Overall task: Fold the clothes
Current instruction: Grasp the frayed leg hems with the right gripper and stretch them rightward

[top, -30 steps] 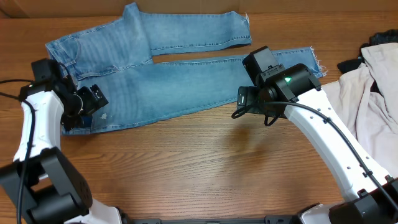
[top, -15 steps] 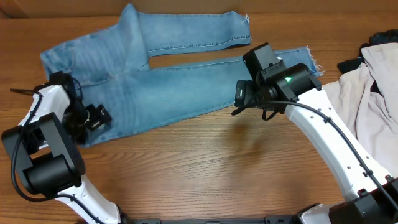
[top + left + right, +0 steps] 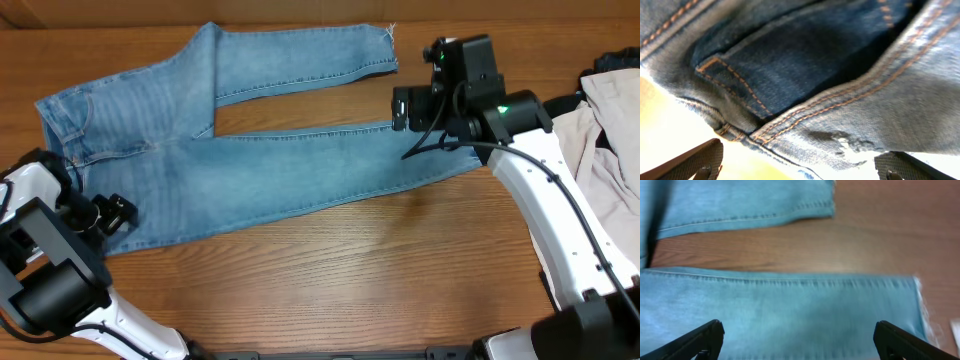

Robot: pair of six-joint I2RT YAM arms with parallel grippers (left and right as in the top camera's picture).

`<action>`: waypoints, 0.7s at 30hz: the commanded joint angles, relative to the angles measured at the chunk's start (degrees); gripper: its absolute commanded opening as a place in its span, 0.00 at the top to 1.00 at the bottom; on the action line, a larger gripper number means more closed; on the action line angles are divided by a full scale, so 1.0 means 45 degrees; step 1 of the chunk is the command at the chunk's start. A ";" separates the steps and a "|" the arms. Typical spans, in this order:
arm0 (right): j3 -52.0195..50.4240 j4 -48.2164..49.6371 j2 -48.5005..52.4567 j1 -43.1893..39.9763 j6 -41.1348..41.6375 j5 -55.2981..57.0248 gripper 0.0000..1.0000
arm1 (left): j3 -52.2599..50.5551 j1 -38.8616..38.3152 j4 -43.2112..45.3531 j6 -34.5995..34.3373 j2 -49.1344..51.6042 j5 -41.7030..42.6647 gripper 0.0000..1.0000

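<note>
1. Jeans (image 3: 250, 170) lie flat on bench (image 3: 350, 280), across back-left half; front half bare wood.
2. Waistband (image 3: 60, 115) twd left edge; both legs run rightward.
3. Far leg (image 3: 300, 60) along back edge, hem (image 3: 388, 45) ends abt mid-bench.
4. Near leg (image 3: 330, 165) in front of it, runs further right; wood strip (image 3: 300, 108) btwn legs.
5. L gripper (image 3: 112, 213) at left edge, at jeans' front-left corner by waist.
6. R gripper (image 3: 400, 108) over near leg's hem end, right of centre, twd back.
7. Second garment (image 3: 610, 130) heaped at right edge, apart from jeans, behind R arm (image 3: 560, 210).
</note>
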 commanded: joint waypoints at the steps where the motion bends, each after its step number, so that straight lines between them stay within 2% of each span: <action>1: 0.0155 0.0709 0.1511 -0.0282 -0.1447 -0.1452 0.00 | -0.0165 -0.0971 0.1112 0.0413 -0.1107 0.0170 0.00; 4: 0.0155 0.2841 0.3730 -0.0316 -0.1530 -0.2477 0.00 | -0.0165 -0.1603 0.1608 0.0398 -0.2705 0.0175 0.00; 8: 0.0155 0.4639 0.5309 -0.0311 -0.1248 -0.3181 0.00 | -0.0165 -0.1899 0.1642 0.0408 -0.3653 0.0175 0.00; 14: 0.0155 0.7723 0.6980 -0.0316 0.0899 -0.3177 0.00 | -0.0170 -0.1914 0.1185 0.0408 -0.3803 0.0180 0.00; 21: 0.0160 1.0239 0.8408 -0.0311 0.3279 -0.3793 0.00 | -0.0170 -0.1919 0.1156 0.0408 -0.3803 0.0185 0.00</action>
